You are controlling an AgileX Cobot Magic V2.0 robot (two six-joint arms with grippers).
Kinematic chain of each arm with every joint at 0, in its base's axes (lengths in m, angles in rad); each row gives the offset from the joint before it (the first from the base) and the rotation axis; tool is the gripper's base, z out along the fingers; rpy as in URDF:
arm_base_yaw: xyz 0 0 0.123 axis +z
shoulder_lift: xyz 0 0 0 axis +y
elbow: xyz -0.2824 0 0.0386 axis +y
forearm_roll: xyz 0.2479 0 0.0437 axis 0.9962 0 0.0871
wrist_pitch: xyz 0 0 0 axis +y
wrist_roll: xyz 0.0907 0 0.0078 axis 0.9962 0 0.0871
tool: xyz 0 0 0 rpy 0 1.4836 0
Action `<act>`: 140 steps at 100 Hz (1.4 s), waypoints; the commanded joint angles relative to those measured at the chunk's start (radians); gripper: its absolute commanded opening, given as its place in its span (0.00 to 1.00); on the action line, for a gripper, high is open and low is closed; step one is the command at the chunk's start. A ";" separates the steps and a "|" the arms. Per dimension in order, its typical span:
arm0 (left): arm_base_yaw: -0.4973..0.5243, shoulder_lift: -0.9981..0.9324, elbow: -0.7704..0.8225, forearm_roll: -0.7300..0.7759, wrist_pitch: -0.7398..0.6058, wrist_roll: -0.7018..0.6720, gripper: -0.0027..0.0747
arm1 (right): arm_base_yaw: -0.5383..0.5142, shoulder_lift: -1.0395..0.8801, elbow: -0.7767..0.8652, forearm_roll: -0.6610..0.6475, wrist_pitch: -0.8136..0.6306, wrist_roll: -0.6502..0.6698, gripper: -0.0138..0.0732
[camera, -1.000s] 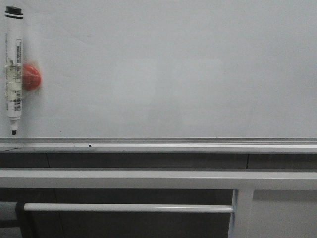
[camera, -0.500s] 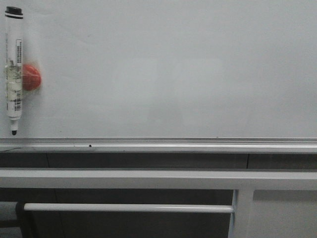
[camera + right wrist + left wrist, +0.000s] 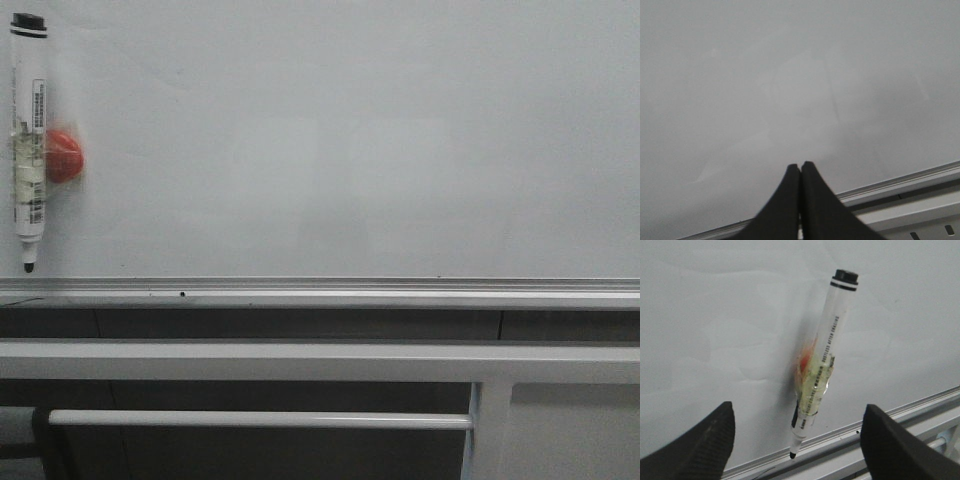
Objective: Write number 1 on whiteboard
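Note:
The whiteboard (image 3: 340,140) fills the front view, glossy white-grey, with a silver rail along its lower edge; no number 1 shows on it. A white marker pen (image 3: 27,140) hangs tip-down at the board's far left, taped to a red magnet (image 3: 63,156). In the left wrist view the pen (image 3: 824,352) stands off the board between and beyond the fingers of my left gripper (image 3: 797,432), which is wide open and apart from the pen. My right gripper (image 3: 800,167) is shut with nothing in it, facing bare whiteboard (image 3: 790,75). Neither gripper shows in the front view.
The silver edge rail (image 3: 320,292) runs across below the board. Grey metal frame bars (image 3: 300,362) lie under it, with a thinner crossbar (image 3: 260,420) and an upright post (image 3: 488,430) at the lower right.

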 commanded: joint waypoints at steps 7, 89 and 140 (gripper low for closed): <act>-0.008 0.121 -0.024 0.009 -0.204 -0.031 0.65 | 0.000 -0.009 -0.036 0.006 -0.069 -0.043 0.09; -0.009 0.608 -0.024 0.097 -0.742 -0.190 0.47 | 0.000 -0.009 -0.036 0.006 -0.077 -0.056 0.09; -0.009 0.630 0.054 0.251 -0.864 -0.186 0.01 | 0.004 0.003 -0.127 0.046 0.019 -0.369 0.09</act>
